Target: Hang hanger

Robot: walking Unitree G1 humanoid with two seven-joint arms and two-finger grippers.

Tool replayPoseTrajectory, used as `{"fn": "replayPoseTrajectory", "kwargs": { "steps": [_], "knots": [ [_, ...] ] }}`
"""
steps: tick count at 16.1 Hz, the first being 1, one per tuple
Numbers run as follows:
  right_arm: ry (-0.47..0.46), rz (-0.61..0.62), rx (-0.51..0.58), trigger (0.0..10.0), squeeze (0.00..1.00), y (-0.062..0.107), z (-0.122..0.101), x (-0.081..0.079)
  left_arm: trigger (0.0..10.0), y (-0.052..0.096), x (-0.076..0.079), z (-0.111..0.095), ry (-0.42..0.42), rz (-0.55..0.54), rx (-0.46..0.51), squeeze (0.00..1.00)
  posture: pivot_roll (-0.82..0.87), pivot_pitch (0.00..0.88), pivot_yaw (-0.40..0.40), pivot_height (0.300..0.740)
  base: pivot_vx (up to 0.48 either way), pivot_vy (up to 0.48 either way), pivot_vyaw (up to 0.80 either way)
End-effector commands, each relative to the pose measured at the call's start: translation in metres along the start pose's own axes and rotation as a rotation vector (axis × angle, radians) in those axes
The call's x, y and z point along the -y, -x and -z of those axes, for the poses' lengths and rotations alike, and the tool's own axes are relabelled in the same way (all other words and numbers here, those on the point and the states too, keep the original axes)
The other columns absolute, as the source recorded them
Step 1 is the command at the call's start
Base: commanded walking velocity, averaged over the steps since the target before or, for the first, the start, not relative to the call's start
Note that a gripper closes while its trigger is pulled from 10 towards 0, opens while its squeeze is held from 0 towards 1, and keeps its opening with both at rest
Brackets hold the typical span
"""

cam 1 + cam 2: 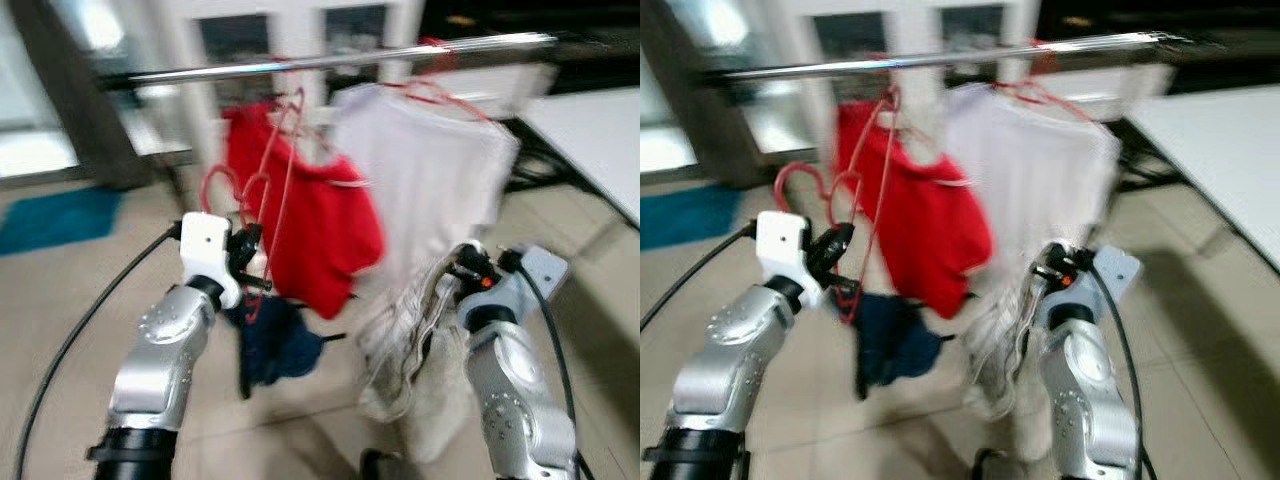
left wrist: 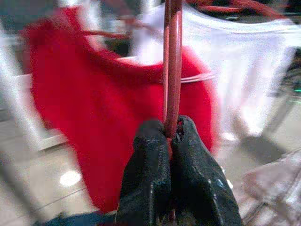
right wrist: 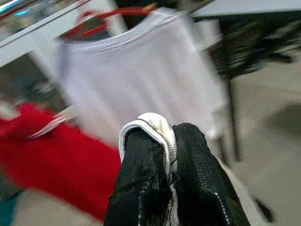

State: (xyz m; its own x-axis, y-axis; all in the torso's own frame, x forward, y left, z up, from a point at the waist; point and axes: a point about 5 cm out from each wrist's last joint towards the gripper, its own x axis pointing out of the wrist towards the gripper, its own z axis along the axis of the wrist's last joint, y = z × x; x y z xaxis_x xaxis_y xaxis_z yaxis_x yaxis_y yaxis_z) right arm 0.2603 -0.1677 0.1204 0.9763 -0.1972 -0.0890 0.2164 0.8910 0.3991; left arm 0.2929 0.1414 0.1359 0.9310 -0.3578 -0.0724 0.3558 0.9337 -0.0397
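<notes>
At our nine o'clock a teal mat (image 1: 55, 218) lies on the tiled floor (image 1: 330, 440). Our left gripper (image 1: 252, 262) is raised at about eleven o'clock, its fingers (image 2: 146, 174) pinched tight on the wire of a red hanger (image 1: 262, 215), whose hooks curl up short of the silver rail (image 1: 330, 62) running across twelve o'clock. A dark blue garment (image 1: 272, 345) lies low beyond that gripper. Directly ahead, a red shirt (image 1: 320, 230) already hangs from the rail and crowds the hanger's path, with a white shirt (image 1: 425, 175) on a red hanger beside it at one o'clock. Our right gripper (image 1: 455, 272) clamps a fold of pale cloth (image 3: 155, 127), the rest (image 1: 405, 350) drooping toward the floor. A white table (image 1: 590, 145) stands at two o'clock. The frames are motion-blurred.
</notes>
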Motion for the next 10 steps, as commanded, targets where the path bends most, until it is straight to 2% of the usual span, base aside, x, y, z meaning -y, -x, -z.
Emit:
{"fn": "replayPoseTrajectory", "kwargs": {
  "steps": [1,5,6,7,9,10],
  "knots": [
    [-0.038,-0.043,0.074,10.0,0.0,0.0002,-0.0103,-0.012,10.0,0.0031,-0.0079,-0.0004,-0.014,-0.033,0.004,0.0,-0.14,0.0,0.061,0.74,0.0,0.0,-0.8],
    [-0.028,-0.038,0.083,10.0,0.0,0.0,-0.0118,-0.0107,10.0,0.0011,-0.0094,0.0011,-0.012,-0.06,-0.01,0.0,-0.15,0.0,0.068,0.74,0.0,0.0,-0.8],
    [-0.007,-0.024,0.084,10.0,0.0,-0.0006,-0.0119,-0.0091,10.0,0.0001,-0.007,0.0015,0.005,-0.045,-0.024,0.0,-0.15,0.0,0.066,0.74,0.0,0.0,-0.8],
    [0.024,0.009,0.074,10.0,0.0,-0.0014,-0.0111,-0.0072,10.0,0.0002,-0.0069,0.0019,-0.012,-0.045,-0.038,0.0,-0.15,0.0,0.066,0.74,0.0,0.0,-0.8],
    [-0.026,0.002,0.062,10.0,0.0,-0.0028,-0.011,-0.0077,10.0,-0.0007,-0.0078,0.0013,-0.022,-0.058,-0.027,0.0,-0.15,0.0,0.064,0.74,0.0,0.0,-0.79],
    [-0.076,-0.025,0.045,10.0,0.0,-0.0025,-0.0108,-0.0081,10.0,-0.0015,-0.0161,0.0,-0.041,-0.108,-0.02,0.0,-0.15,0.0,0.064,0.74,0.0,0.0,-0.66]
  ]
}}
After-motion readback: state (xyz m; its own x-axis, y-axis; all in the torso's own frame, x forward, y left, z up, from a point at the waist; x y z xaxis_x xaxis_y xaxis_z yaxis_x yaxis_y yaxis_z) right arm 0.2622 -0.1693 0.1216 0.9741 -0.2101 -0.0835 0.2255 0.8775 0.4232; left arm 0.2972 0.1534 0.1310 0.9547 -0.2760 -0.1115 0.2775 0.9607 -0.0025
